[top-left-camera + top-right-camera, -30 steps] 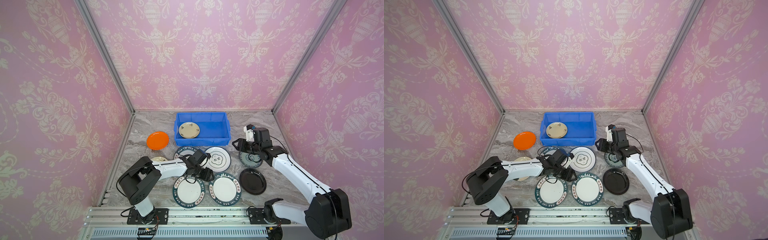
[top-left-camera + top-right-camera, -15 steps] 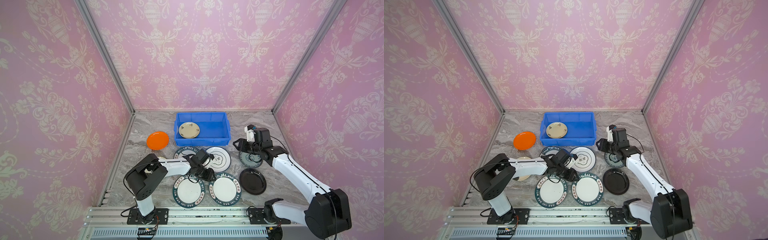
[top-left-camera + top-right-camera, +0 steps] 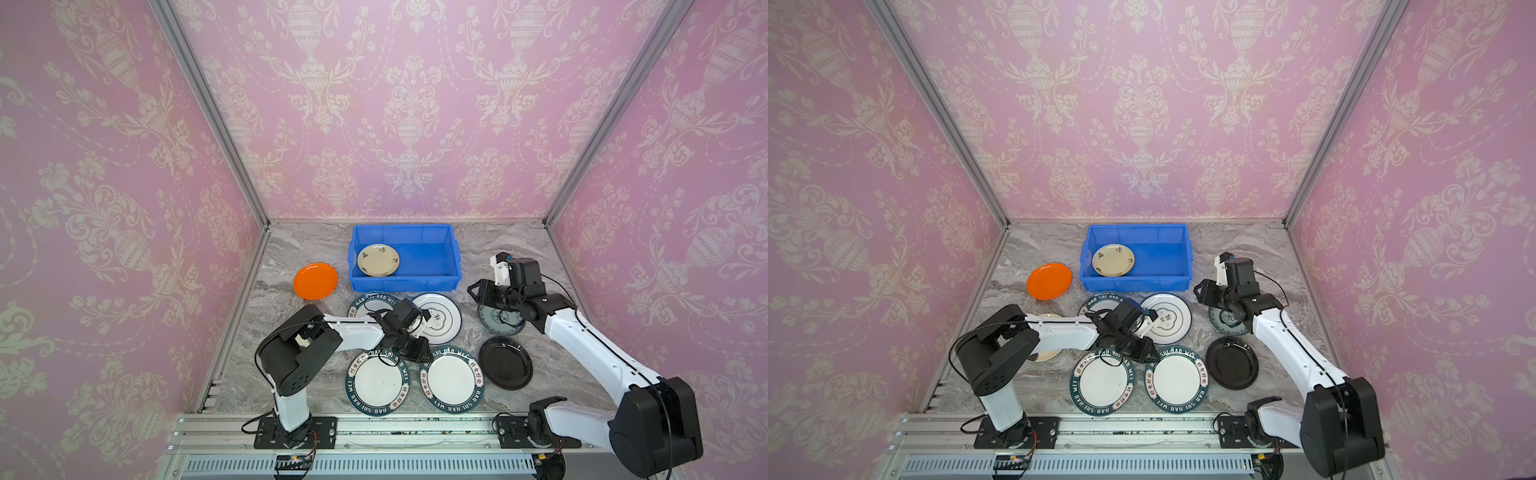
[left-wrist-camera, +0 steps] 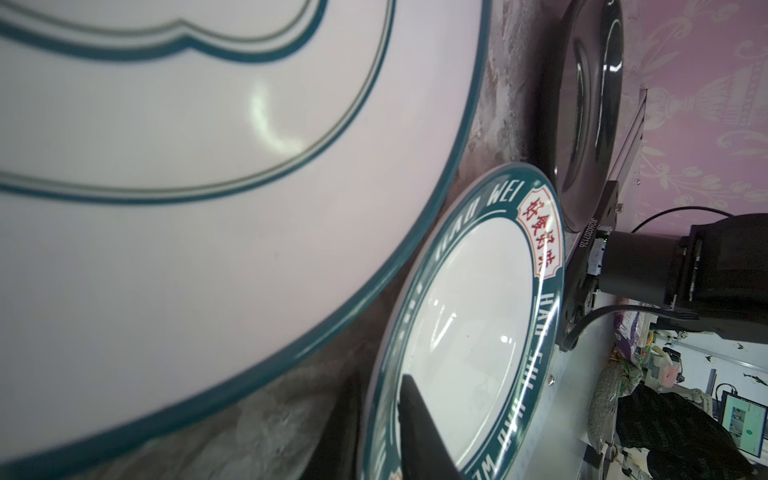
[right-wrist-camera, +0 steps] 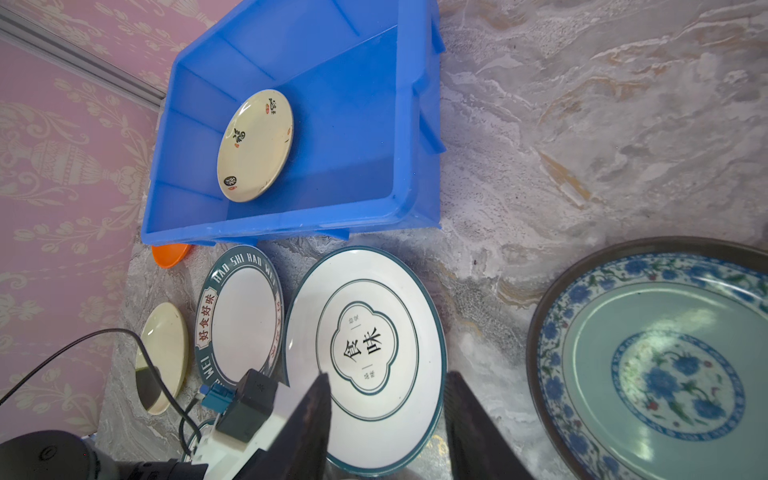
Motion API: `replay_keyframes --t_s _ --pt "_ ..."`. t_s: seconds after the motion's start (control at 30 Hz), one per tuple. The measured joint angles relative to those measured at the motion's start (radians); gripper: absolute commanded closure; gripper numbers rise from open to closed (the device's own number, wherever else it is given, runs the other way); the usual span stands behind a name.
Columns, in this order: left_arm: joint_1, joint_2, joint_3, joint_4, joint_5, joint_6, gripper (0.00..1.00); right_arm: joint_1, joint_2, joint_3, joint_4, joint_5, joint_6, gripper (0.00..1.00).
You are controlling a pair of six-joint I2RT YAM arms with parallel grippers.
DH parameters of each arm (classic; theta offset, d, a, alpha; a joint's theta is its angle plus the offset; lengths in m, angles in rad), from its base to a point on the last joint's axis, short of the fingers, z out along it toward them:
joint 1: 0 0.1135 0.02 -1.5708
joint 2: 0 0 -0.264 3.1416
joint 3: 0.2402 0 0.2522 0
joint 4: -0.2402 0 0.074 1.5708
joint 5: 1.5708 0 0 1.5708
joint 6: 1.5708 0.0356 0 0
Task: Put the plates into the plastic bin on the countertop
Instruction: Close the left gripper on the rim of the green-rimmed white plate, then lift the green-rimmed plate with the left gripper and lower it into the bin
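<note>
Left wrist view puts one finger (image 4: 417, 424) of the left claw (image 3: 415, 353) over a lettered plate's (image 4: 469, 316) lip on the counter (image 3: 266, 316); we cannot tell whether it is clamped. We judge the plates stiff, glossy, breakable, best pinched at the rim. One cream plate (image 3: 378, 259) lies in the left of the bin (image 3: 405, 284); the right claw (image 5: 386, 376) hangs open, empty.

One cream floral plate (image 3: 378, 259) inside blue bin (image 3: 432, 284) on countertop (image 3: 498, 243)
</note>
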Motion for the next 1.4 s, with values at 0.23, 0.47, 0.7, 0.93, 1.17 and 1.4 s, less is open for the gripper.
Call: replay_keyframes --t_s 0.23,0.47,0.7,0.93,1.17,1.4 --pt "0.000 0.007 0.010 0.015 0.056 -0.004 1.00 -0.002 0.000 0.000 -0.001 -0.002 -0.002 0.54" --pt "0.000 -0.006 0.071 -0.074 0.073 0.028 1.00 -0.003 0.001 0.000 -0.001 -0.006 -0.002 0.54" --pt "0.005 -0.139 0.120 -0.283 -0.011 0.103 1.00 -0.003 0.008 0.011 -0.001 -0.028 0.003 0.55" --pt "0.070 -0.245 0.292 -0.468 -0.070 0.147 1.00 -0.016 0.002 0.065 -0.004 0.005 0.031 0.54" --pt "0.264 -0.295 0.482 -0.523 -0.212 0.161 1.00 -0.059 -0.028 0.159 -0.039 0.088 0.052 0.54" --pt "0.446 -0.198 0.638 -0.404 -0.257 0.077 1.00 -0.068 0.040 0.298 -0.054 0.093 0.057 0.54"
